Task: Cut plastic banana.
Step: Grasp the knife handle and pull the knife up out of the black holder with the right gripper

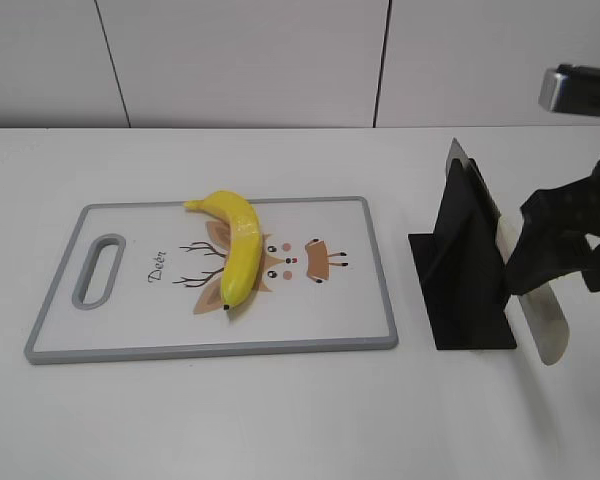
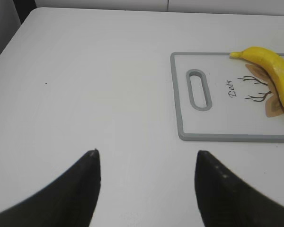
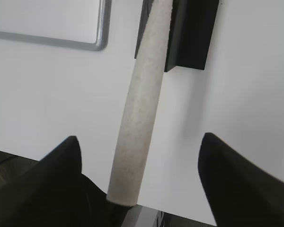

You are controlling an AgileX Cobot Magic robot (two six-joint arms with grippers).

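The plastic banana [image 1: 235, 245] lies whole on the white cutting board [image 1: 360, 300], over its deer drawing, stem to the back left; it also shows in the left wrist view [image 2: 274, 71]. A knife with a pale handle [image 3: 139, 104] stands in a black holder [image 1: 465, 270] right of the board. My right gripper [image 3: 139, 137] is open with the handle between its fingers, nearer the left finger; in the exterior view it [image 1: 560, 240] sits at the holder's right side. My left gripper [image 2: 147, 152] is open and empty above bare table left of the board [image 2: 217, 123].
The board has a grey rim and a handle slot [image 1: 97, 272] at its left end. The holder [image 3: 191, 33] stands about a hand's width right of the board's corner [image 3: 97, 45]. A white wall runs behind the table.
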